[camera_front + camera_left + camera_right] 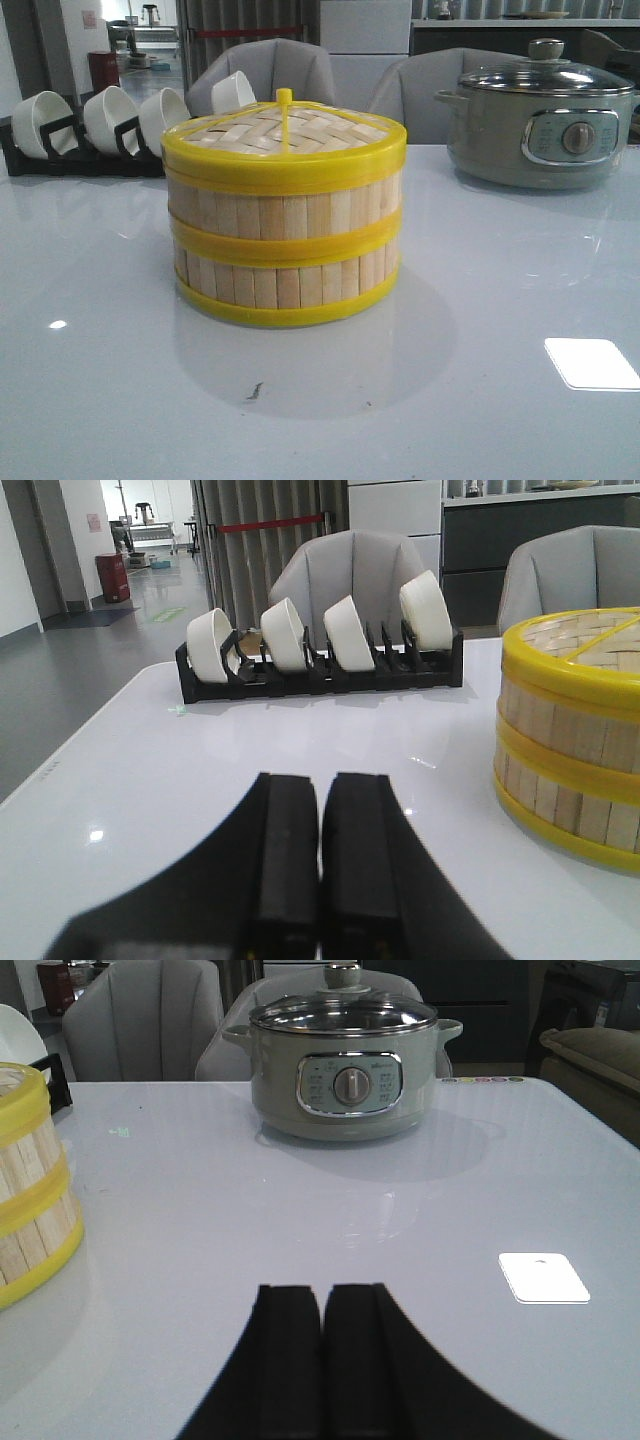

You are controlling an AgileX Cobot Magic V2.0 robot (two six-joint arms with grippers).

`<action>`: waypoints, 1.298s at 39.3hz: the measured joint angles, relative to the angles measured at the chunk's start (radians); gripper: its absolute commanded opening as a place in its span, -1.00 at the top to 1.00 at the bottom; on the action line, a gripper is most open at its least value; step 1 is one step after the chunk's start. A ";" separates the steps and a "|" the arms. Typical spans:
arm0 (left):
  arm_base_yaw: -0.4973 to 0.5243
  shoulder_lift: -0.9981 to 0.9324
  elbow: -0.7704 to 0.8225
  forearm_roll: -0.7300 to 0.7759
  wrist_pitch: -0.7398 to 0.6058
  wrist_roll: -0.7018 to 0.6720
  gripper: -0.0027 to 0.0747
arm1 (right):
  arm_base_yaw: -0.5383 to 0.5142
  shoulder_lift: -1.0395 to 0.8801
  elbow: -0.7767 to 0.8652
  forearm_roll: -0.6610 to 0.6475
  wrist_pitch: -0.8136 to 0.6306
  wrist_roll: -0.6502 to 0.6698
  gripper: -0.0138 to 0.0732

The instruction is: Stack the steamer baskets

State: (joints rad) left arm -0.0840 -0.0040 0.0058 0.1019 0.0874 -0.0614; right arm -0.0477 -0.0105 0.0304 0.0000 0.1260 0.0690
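Steamer baskets, two low round bamboo-slat rings with bright yellow plastic rims (285, 250), already sit one on the other at the middle of the table, capped by a flat woven-bamboo lid with a yellow rim and knob (285, 130), so you are likely at or near the end of the job.

Starting from your left gripper (320, 880): its black fingers are pressed together and grasp nothing. The stack (570, 730) lies ahead of it and off to its right, apart from the fingers. A black rack of white bowls (320, 650) stands further ahead, near the far table edge, and the glossy white tabletop (200, 780) between is bare, with the left table edge close on the outer side.

Your right gripper (322, 1360) is likewise closed and empty. The stack (30, 1190) lies ahead and off to its left, well clear. A grey-green electric pot with a glass lid (342, 1060) stands straight ahead, far off.

Neither arm looks clearly nearer. The stack is round, so no long axis matters; if you must adjust it, approach inward from either side, minding the rack behind on the left and the pot behind on the right
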 measured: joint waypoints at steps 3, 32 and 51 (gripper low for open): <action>0.000 0.000 0.000 0.000 0.000 0.000 0.67 | 0.000 0.000 0.000 0.005 -0.002 -0.007 0.60; 0.000 0.000 0.000 0.000 0.000 0.000 0.67 | 0.000 0.000 0.000 0.043 -0.057 -0.055 0.60; 0.000 0.000 0.000 0.000 0.000 0.002 0.67 | 0.000 0.000 0.000 0.043 -0.057 -0.055 0.60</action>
State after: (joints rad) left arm -0.0840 -0.0040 0.0058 0.1019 0.0874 -0.0592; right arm -0.0477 -0.0105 0.0304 0.0432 0.0691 0.0138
